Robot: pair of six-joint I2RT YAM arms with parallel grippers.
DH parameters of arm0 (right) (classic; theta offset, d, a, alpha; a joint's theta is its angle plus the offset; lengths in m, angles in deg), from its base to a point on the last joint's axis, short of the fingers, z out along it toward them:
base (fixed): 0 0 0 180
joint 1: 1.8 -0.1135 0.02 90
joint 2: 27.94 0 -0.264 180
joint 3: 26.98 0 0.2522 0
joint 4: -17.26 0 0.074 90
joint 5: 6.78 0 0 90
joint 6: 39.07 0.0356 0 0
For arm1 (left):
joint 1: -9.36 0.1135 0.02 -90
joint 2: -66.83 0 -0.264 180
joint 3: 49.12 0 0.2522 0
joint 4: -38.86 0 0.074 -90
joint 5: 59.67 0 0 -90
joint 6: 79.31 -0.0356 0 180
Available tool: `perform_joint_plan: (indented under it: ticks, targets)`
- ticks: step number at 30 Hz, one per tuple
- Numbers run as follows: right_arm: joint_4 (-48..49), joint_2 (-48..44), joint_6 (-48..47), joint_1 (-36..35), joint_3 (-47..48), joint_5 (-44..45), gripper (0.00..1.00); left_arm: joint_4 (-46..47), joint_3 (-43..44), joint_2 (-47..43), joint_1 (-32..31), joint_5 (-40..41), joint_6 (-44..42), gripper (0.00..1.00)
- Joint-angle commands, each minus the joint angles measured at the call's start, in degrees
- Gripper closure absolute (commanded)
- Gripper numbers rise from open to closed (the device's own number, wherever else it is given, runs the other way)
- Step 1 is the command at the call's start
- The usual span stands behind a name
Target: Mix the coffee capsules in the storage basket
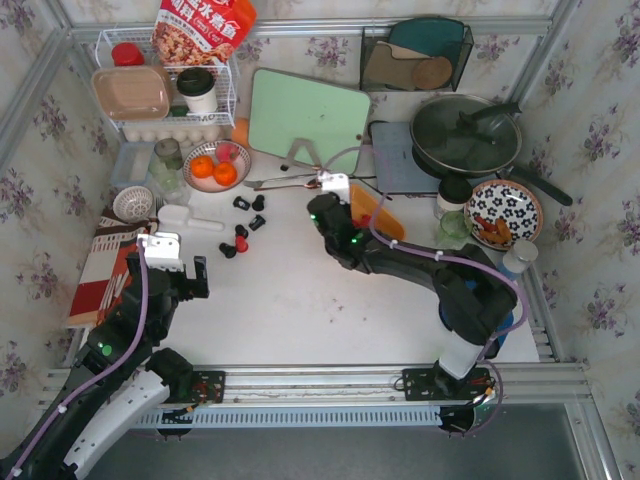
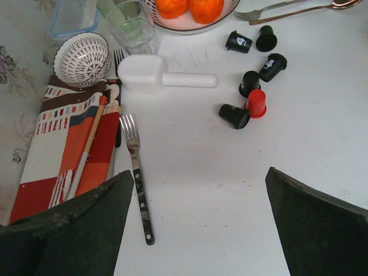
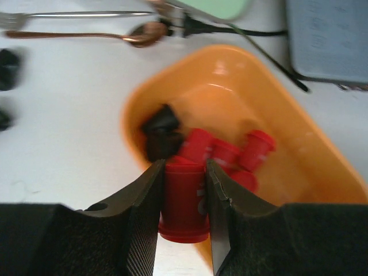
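Right gripper: the right gripper (image 3: 184,172) is squeezed tight on a red capsule (image 3: 183,204), with one finger on each side of it.
Held capsule: it sits at the near edge of the storage basket (image 3: 322,155). Its side faces the wrist camera.
Storage basket: it is orange with round corners. It rests on the white tabletop (image 3: 69,115), right beside the right gripper in the top view.
In the basket: a few more red capsules (image 3: 225,152) lie in a bunch just past the held one. A black capsule (image 3: 161,129) lies to their left, by the wall. The picture is blurry there, so I cannot count them well.
Behind the basket: a copper spoon (image 3: 109,37) lies on the tabletop. A green cutting board (image 1: 308,118) is further back.
Left gripper: the left gripper (image 2: 199,172) is wide open with nothing in it. It hangs over a bare bit of tabletop, well apart from the basket.
Loose capsules: five black capsules (image 2: 272,66) and one loose red capsule (image 2: 256,103) lie on the tabletop ahead of the left gripper, outside the basket. The red one touches a black one.
Left of them: a white scoop (image 2: 164,76), then a fork (image 2: 137,167) beside a striped cloth (image 2: 63,144).
Further back: a patterned bowl (image 2: 82,57), a drinking glass (image 2: 133,26) and two oranges (image 2: 206,7).
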Motion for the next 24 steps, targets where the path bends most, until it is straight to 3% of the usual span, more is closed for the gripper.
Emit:
perform_joint_plan:
  ticks: [1, 17, 24]
  targets:
    - [4.12, -4.12, 2.81, 3.24, -6.79, 6.32, 0.73, 2.1, -0.16, 0.09, 0.13, 0.05, 0.37, 0.01]
    - [3.8, -7.3, 7.64, 10.09, -17.42, 4.72, 0.63, 2.28, -0.25, 0.55, 0.5, -0.31, 0.29, 0.01]
    - [2.18, -6.87, 11.1, 12.03, -17.77, 1.9, 0.48, 2.28, -0.28, 0.72, 0.68, -0.37, 0.29, 0.01]
